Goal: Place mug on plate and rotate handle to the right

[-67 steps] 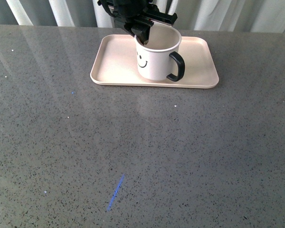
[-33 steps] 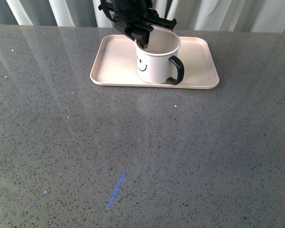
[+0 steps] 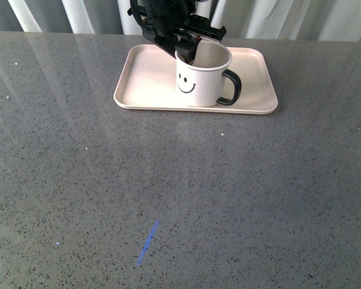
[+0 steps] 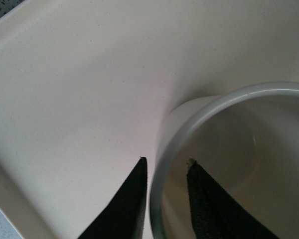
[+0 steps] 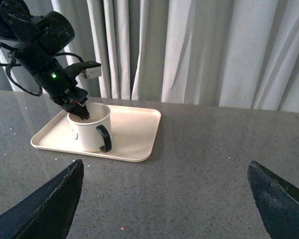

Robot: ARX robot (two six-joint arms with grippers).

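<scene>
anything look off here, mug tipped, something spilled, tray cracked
Nothing serious stands out. The mug stands upright on the pale pink tray, its handle pointing right, with the left gripper pinching its rim. No spill or crack shows. The only oddity is a short blue streak on the grey table.

Grey speckled stone tabletop (image 3: 228,198) with soft glare and a thin blue streak (image 3: 147,242) — pale pleated curtains (image 5: 214,50) behind
</scene>
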